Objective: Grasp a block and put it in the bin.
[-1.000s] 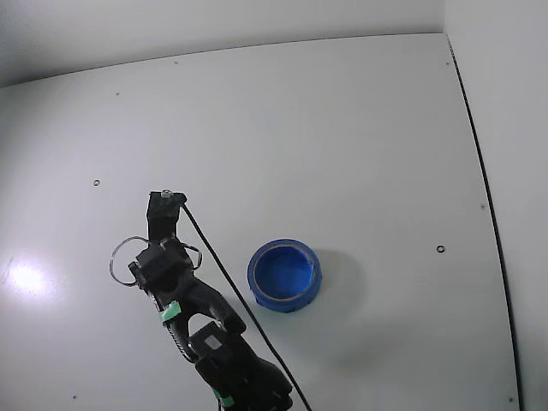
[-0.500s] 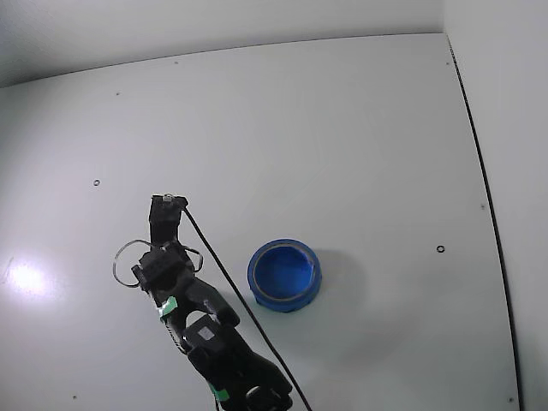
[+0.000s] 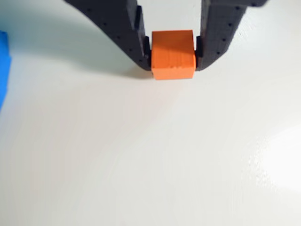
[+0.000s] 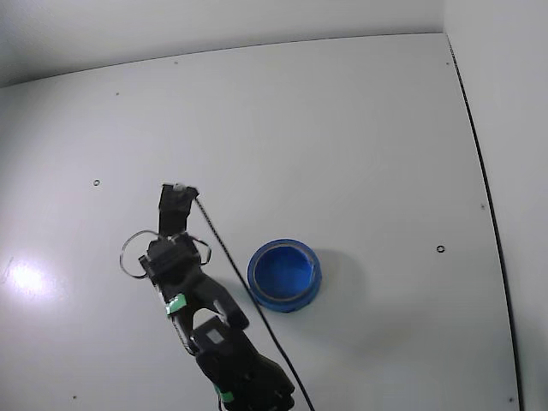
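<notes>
- My wrist view shows the block (image 3: 173, 54) as plain orange, no markings.
- The gripper (image 3: 173, 59) holding it is black.
- I see the bin (image 4: 284, 275) bright blue.
- The table (image 4: 342, 128) is plain white.

The wrist view is bright and washed out; the table (image 3: 141, 155) reads almost pure white, with a soft glare patch well below and to the right of my fingers (image 3: 136, 42). My fingers are slightly blurred and throw a diffuse grey shadow to their left. The block (image 3: 173, 54) between them looks sharp enough. In the fixed view the light is even and dimmer, a small glare spot sits left of my arm (image 4: 197, 300), and the table edges bow.
</notes>
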`<state>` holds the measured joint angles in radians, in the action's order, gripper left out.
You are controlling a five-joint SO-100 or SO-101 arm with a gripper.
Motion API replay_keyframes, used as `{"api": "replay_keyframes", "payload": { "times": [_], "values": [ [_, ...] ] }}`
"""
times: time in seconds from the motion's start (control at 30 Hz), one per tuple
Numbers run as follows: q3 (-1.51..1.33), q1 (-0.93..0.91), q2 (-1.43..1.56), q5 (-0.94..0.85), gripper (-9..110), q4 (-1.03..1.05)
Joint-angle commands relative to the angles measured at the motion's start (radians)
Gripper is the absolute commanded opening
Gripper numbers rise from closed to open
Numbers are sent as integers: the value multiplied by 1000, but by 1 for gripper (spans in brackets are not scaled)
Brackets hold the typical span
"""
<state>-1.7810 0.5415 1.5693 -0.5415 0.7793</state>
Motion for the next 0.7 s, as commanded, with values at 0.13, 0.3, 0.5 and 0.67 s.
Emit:
{"api": "replay_keyframes", "payload": {
  "times": [0.13,0.3,0.5,0.67],
  "values": [
    [-206,-238,649,86,0,-11],
    [-368,-425,864,38,0,-11],
    [-594,-629,867,-71,0,-14],
    [-729,-634,877,-106,0,-72]
  ]
}}
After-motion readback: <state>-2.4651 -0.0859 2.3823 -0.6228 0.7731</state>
